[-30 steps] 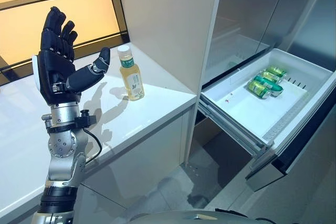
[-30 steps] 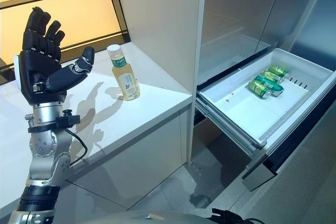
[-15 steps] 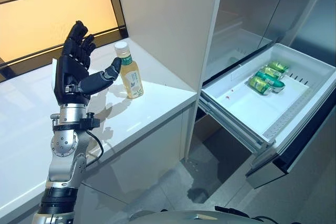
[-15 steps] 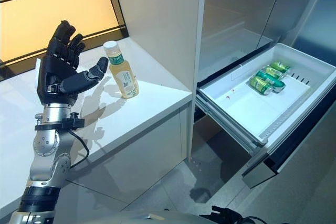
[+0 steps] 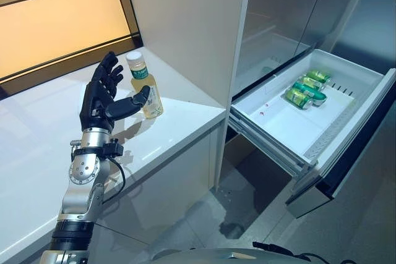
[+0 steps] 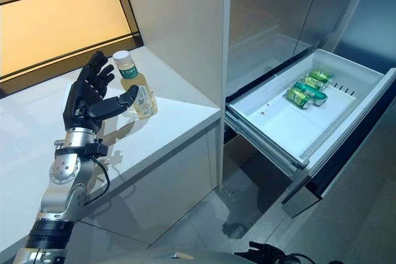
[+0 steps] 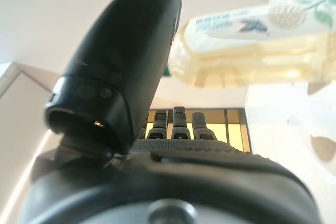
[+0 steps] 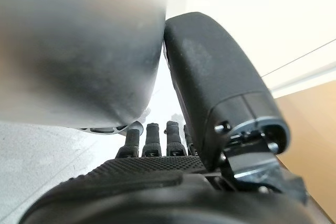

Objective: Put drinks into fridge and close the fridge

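A bottle of pale yellow drink [image 5: 147, 91] with a white cap stands upright on the white counter [image 5: 179, 122], close to the tall white cabinet. My left hand [image 5: 99, 98] is open beside it, fingers pointing forward and slightly up and thumb reaching in front of the bottle's lower part; it is not curled round the bottle. In the left wrist view the bottle [image 7: 252, 45] shows just past the thumb [image 7: 123, 61]. The fridge drawer [image 5: 278, 129] is pulled out at the right, with green cans [image 5: 303, 91] lying at its far end. My right hand [image 8: 157, 182] shows in its wrist view with straight fingers, holding nothing.
The tall white cabinet [image 5: 185, 23] rises right behind the bottle. The grey fridge front [image 5: 291, 4] stands above the open drawer, whose front panel [image 5: 346, 159] juts out over the tiled floor [image 5: 210, 214]. An orange-lit window [image 5: 55, 23] runs behind the counter.
My left hand has lowered and moved forward to the bottle, so its thumb now sits in front of the bottle. The camera has shifted a little. The bottle and cans have not moved.
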